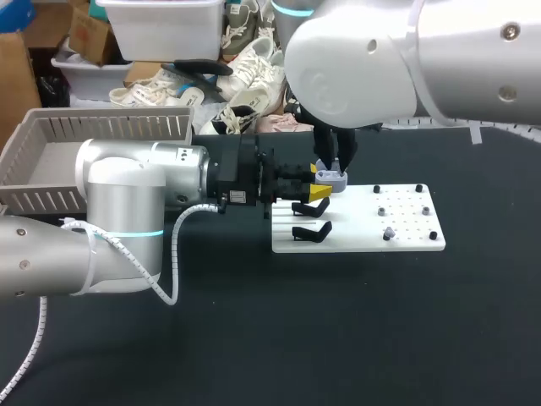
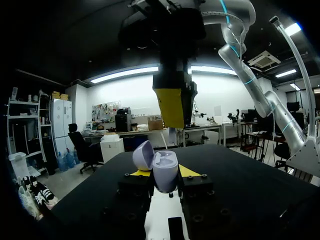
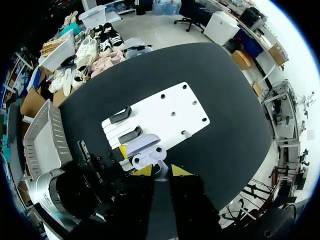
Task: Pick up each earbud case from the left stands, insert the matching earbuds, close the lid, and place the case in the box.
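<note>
Left tool [image 2: 164, 172]: clamped from both sides on the lavender earbud case [image 2: 161, 169]. The lid stands open and tipped back (both wrist views show the moulded inside).

Case held over the edge of the white board [image 1: 359, 241], just beside two black stands [image 3: 131, 134].

Right tool [image 3: 161, 171]: directly above the case, pointing down. It grips something small.

The right wrist view, looking down, shows the open lid and the board beyond. One small earbud [image 1: 389, 233] sits on the board, well apart from the stands.

Grey slatted box [image 1: 51, 161]: far left of the black tabletop [image 1: 254, 338], beyond the left arm.
</note>
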Robot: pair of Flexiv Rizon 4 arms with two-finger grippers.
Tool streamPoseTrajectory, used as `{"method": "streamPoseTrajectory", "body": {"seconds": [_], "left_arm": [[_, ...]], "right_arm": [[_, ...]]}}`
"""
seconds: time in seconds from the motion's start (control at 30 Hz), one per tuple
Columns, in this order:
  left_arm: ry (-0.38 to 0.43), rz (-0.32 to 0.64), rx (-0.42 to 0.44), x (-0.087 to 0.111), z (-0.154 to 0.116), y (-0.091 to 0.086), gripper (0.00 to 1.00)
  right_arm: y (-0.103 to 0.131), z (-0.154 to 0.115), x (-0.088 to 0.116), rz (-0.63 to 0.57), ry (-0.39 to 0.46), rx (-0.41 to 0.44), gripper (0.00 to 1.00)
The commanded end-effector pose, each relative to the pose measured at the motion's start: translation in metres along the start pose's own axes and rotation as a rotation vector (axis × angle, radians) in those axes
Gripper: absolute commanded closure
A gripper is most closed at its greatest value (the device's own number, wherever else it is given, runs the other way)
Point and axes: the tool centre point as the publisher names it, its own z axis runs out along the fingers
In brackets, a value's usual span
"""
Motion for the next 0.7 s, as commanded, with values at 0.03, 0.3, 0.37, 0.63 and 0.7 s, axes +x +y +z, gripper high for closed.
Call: {"method": "streamPoseTrajectory", "body": {"seconds": [0.03,0.3,0.37,0.63,0.7], "left_arm": [[-0.001,0.0,0.003,0.001,0.0,0.001,1.0],[-0.001,0.0,0.003,0.001,0.0,0.001,1.0],[-0.001,0.0,0.003,0.001,0.0,0.001,1.0],[-0.001,0.0,0.003,0.001,0.0,0.001,1.0],[-0.001,0.0,0.003,0.001,0.0,0.001,1.0]], "right_arm": [[0.006,0.002,-0.003,0.003,0.006,0.015,1.0],[0.007,0.007,-0.005,0.009,0.018,0.024,1.0],[0.006,0.008,-0.006,0.013,0.016,0.027,1.0],[0.004,0.011,-0.008,0.025,0.012,0.037,1.0],[0.004,0.012,-0.008,0.025,0.016,0.037,1.0]]}}
